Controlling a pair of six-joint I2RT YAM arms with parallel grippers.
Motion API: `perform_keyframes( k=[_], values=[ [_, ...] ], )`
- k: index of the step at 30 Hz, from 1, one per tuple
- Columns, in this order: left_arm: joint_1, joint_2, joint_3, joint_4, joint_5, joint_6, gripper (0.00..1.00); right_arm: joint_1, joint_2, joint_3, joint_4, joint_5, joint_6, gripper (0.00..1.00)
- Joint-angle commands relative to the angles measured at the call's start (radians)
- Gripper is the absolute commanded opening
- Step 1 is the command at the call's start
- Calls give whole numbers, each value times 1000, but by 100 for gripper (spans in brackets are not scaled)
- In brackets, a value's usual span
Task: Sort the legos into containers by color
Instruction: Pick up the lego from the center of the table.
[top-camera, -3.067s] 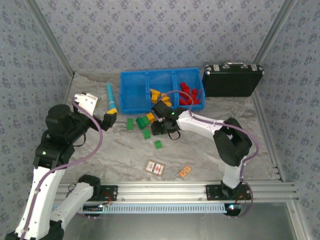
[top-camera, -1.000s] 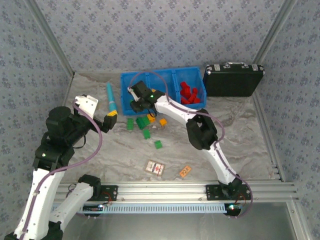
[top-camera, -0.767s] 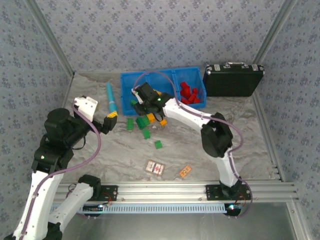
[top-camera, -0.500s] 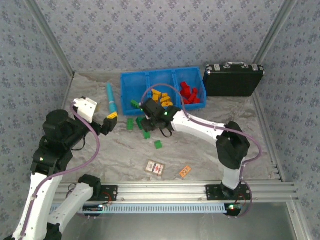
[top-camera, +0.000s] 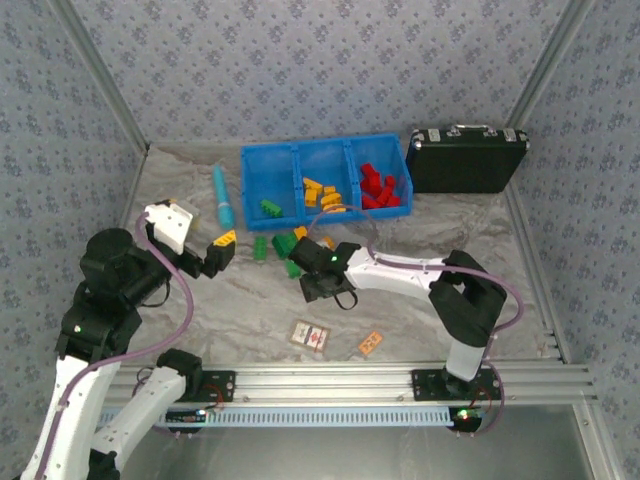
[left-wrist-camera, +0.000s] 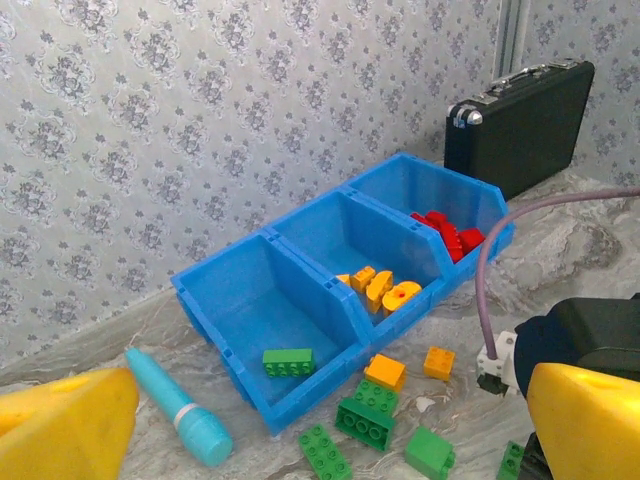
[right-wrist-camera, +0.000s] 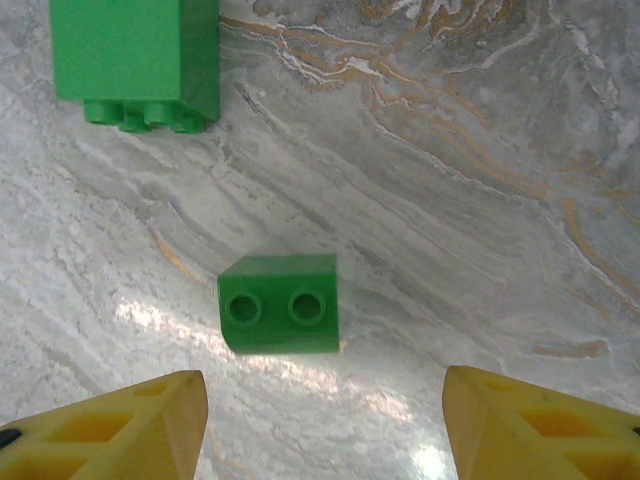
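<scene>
The right end effector is hovering spread, a green lego lying just ahead; the left end effector is gaping empty.

Small green lego ahead of right gripper, bare table all round; larger green lego nearby, apart

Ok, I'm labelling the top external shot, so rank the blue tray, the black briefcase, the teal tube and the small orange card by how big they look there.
Largest to smallest in the top external view:
1. blue tray
2. black briefcase
3. teal tube
4. orange card, clearly the smallest
</scene>
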Motion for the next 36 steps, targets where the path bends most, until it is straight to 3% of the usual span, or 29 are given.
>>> perform_keyframes(
  k=[1, 8, 17, 20, 28, 36],
  values=[
    [-6, -15, 5, 7, 14, -1, 100, 0, 42, 1, 35, -1, 29, 66],
    [-7, 0, 10, 3, 9, 1, 100, -9, 100, 19, 55, -18, 17, 65],
    [-7, 24, 24, -5, 2, 6, 100, -21, 116, 19, 42, -45, 2, 31],
    [-7, 43, 35, -9, -5, 11, 100, -24, 107, 36, -1, -66, -43, 24],
    [-7, 80, 32, -14, -36, 36, 100, -85, 48, 176, -100, -84, -179, 20],
    [-2, 86, 26, -23, -90, 68, 100, -179, 200, 496, -98, -87, -351, 20]
  ],
)
